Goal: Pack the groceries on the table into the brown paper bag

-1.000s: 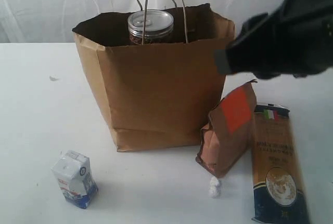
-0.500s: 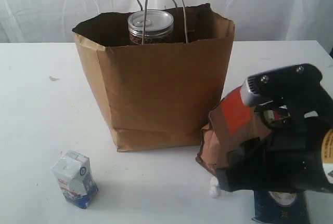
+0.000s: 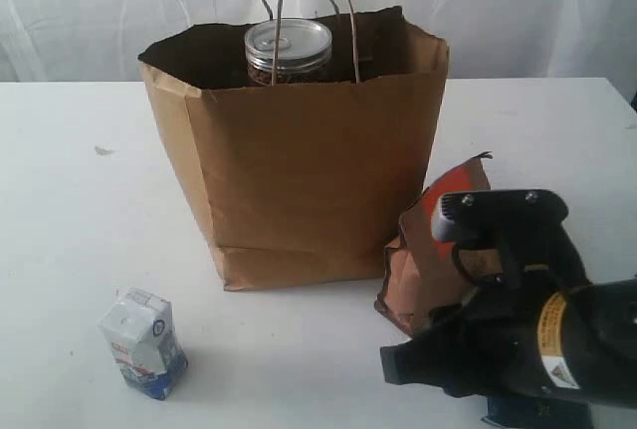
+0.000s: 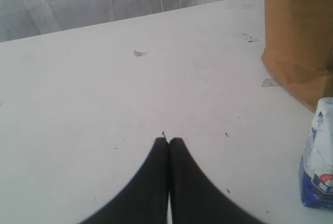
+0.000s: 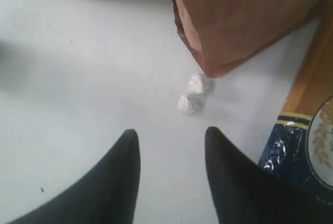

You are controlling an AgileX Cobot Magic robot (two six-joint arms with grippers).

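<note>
Brown paper bag (image 3: 299, 180) stood upright at the middle of the table (image 3: 70, 230), mouth open, with a can (image 3: 289, 48) inside, its lid showing above the rim. The pouch (image 3: 410, 270) leaned just beside the bag's corner on the right arm's side, and the spaghetti pack (image 5: 299, 146) lay flat next to it. The carton (image 3: 144, 342) stood well apart on the other side. The right gripper (image 5: 171, 135) hung low over the table, fingers apart and empty, with two white scraps (image 5: 199, 84) just ahead at the pouch's foot. The left gripper (image 4: 169, 140) had its fingers pressed together, empty, above the table near the carton.
</note>
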